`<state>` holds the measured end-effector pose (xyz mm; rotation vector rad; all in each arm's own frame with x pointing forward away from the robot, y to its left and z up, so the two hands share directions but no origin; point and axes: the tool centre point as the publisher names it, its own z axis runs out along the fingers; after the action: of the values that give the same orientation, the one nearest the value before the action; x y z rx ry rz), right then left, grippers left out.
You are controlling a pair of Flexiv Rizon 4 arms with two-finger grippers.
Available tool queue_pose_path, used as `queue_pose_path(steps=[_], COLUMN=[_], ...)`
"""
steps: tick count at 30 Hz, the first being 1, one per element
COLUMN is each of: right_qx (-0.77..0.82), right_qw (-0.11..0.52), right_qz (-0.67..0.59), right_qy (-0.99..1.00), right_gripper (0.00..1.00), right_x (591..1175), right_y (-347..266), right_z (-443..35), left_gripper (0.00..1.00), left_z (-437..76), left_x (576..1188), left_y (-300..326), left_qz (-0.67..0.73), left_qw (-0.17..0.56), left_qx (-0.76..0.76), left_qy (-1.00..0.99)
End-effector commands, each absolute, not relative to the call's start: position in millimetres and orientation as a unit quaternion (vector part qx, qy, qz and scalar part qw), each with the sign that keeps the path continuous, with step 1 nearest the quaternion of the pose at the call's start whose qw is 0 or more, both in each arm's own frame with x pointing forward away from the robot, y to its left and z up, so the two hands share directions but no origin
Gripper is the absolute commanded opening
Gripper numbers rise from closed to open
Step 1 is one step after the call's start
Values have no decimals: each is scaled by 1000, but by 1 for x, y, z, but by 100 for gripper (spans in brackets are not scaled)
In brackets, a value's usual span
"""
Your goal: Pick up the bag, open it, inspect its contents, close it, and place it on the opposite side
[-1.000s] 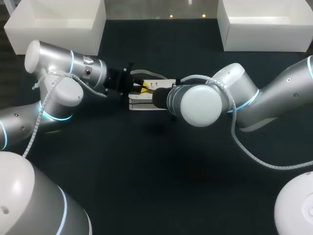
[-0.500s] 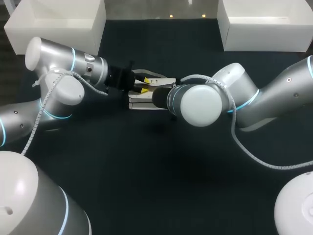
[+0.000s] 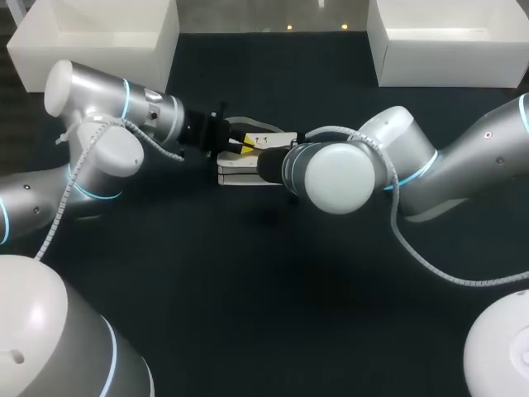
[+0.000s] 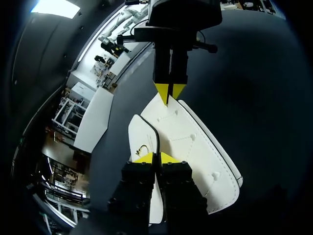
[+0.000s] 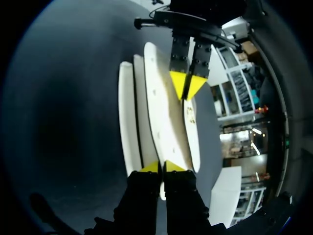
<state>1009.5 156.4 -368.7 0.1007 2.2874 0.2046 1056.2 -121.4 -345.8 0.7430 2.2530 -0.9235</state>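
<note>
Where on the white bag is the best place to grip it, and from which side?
Grip a thin panel edge at either short end, coming in on a slant to the table. The white bag lies as flat stacked layers, probably too wide to span but slim enough to pinch edge-on. The left gripper and right gripper each pinch a layer this way, from opposite ends.

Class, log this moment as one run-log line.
left gripper: shut on bag | right gripper: shut on bag, opposite end | bag: white, held by both

Left end effector (image 4: 156, 157) and right end effector (image 5: 161, 166) clamped, tips facing
</note>
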Motion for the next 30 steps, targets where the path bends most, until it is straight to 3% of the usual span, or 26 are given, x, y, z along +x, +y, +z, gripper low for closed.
queue_pose_path(steps=[1, 30], right_qx=[42, 42], right_qw=[488, 488], right_qz=[89, 89], right_qy=[867, 867], right_gripper=[0, 0], right_x=[1009, 1009], right_y=[154, 154], right_z=[-374, -374], left_gripper=[0, 0], left_z=[-353, -353], left_x=[1064, 1055], left_y=[-121, -133], left_qz=[-337, -342], left_qw=[298, 255], left_qx=[263, 229], left_qy=[854, 875])
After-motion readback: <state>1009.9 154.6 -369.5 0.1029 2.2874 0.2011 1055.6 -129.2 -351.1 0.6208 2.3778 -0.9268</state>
